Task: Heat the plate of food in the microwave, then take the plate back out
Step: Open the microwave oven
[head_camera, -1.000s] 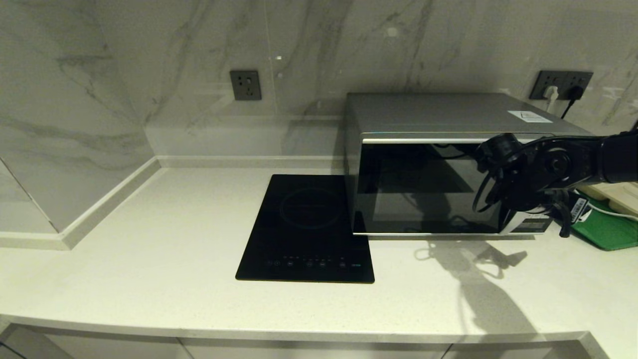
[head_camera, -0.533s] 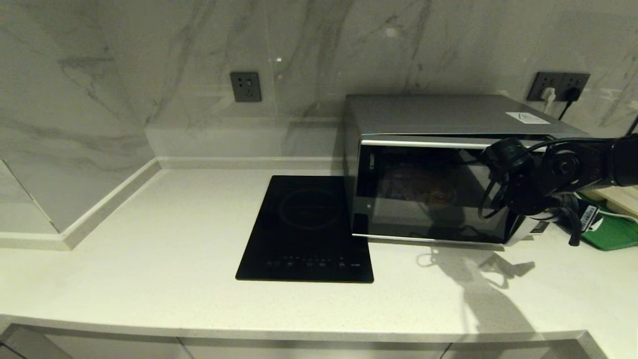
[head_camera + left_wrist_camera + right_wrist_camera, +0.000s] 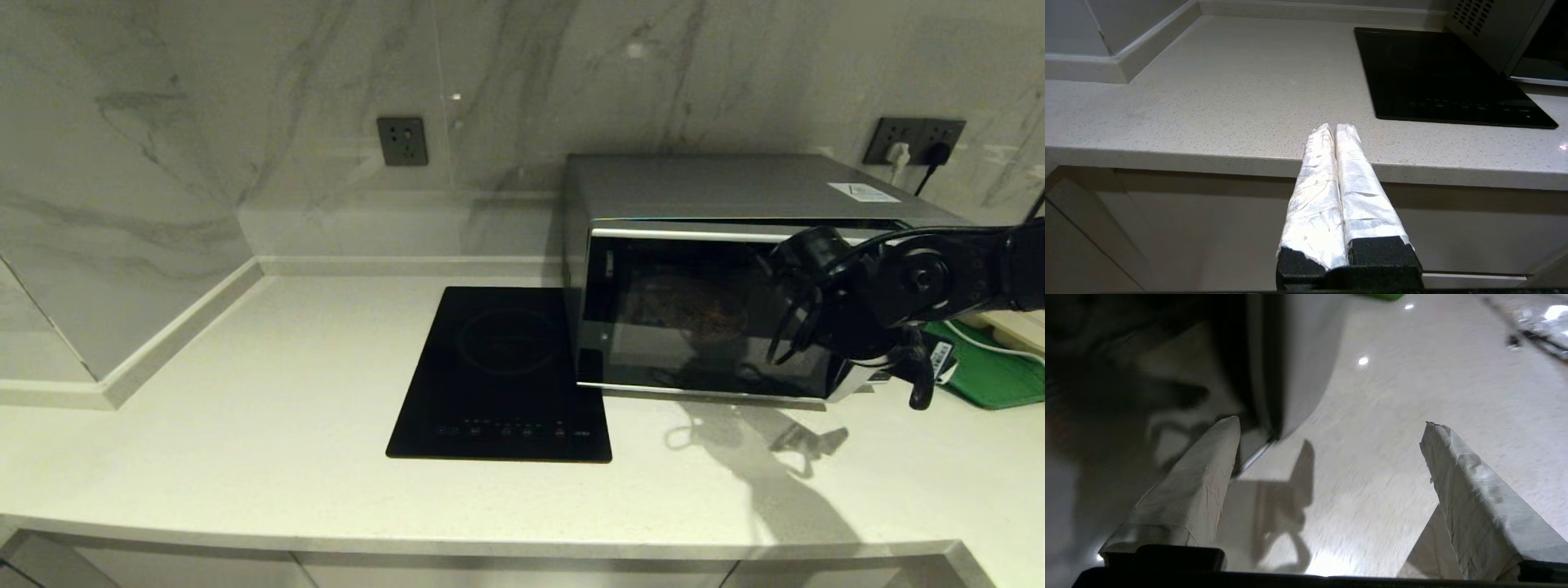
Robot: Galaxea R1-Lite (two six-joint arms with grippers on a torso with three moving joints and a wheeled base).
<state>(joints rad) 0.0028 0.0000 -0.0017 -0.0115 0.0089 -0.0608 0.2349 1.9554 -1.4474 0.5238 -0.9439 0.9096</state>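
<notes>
Marble-walled kitchen bench; right gripper (image 3: 1331, 428) has its fingers wide apart at the microwave (image 3: 735, 278) door's handle edge, one finger (image 3: 1200, 477) against it, probably so it can swing the door; plate of food (image 3: 694, 306) sits inside, dimly visible through the glass; left gripper (image 3: 1336, 128) hangs parked higher than the bench top, fingers pressed together.

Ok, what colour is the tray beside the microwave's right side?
Green tray, clearest in the head view.
</notes>
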